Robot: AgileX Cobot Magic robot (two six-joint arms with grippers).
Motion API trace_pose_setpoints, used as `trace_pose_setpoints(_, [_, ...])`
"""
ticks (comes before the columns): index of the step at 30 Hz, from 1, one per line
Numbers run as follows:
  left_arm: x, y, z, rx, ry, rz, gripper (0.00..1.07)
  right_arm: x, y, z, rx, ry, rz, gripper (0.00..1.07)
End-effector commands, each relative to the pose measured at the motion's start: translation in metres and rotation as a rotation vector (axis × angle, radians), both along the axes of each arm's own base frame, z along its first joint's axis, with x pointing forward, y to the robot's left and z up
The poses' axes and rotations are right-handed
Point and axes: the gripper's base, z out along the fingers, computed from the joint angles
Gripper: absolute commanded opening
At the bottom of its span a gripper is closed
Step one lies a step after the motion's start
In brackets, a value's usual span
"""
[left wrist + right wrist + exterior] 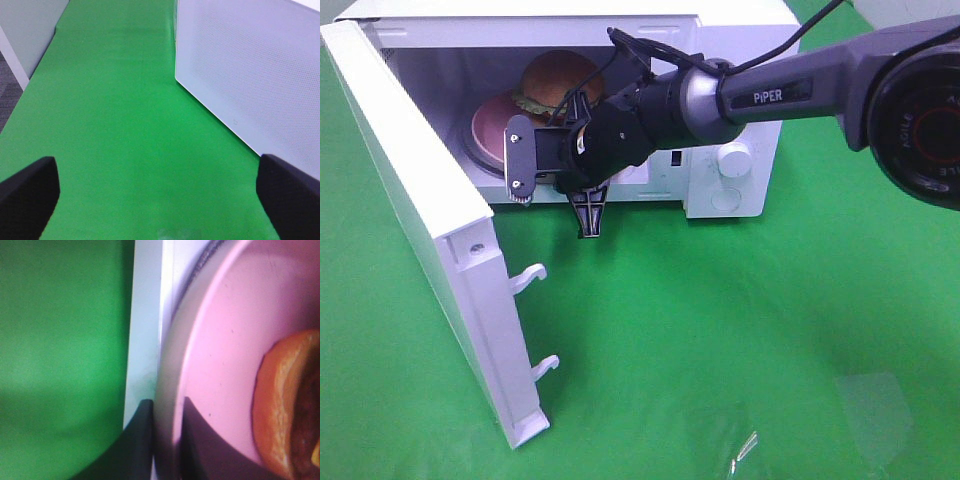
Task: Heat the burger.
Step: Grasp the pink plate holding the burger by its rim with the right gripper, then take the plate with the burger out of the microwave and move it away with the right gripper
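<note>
Burger (558, 80) seated on pink plate (488, 130) inside white microwave (740, 60), door (420, 220) swung wide. Right end effector (167, 440) clamped on plate rim at cavity mouth, fingers (137, 445) either side of edge. Left end effector (157, 200) spread wide, empty, above green table (120, 125), beside microwave wall.

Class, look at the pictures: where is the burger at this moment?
In the exterior high view, the burger sits on the pink plate inside the open microwave, upper left, just behind the right gripper.
</note>
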Motion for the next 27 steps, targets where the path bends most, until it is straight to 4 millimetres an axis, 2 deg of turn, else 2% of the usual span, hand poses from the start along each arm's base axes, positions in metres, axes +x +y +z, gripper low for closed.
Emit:
trace_pose_setpoints(1, [0.001, 0.0, 0.0, -0.008, 0.004, 0.004, 1.0, 0.003, -0.002, 0.002, 0.02, 0.003, -0.018, 0.0])
trace_pose_setpoints(12, [0.001, 0.0, 0.0, -0.008, 0.004, 0.004, 1.0, -0.008, 0.001, 0.015, -0.072, 0.025, 0.037, 0.0])
trace_pose_setpoints(22, [0.001, 0.0, 0.0, -0.008, 0.004, 0.004, 1.0, -0.018, -0.007, 0.049, -0.138, 0.052, 0.057, 0.0])
trace_pose_setpoints(27, [0.001, 0.0, 0.0, -0.008, 0.004, 0.004, 1.0, -0.026, -0.013, 0.053, -0.19, 0.015, 0.123, 0.0])
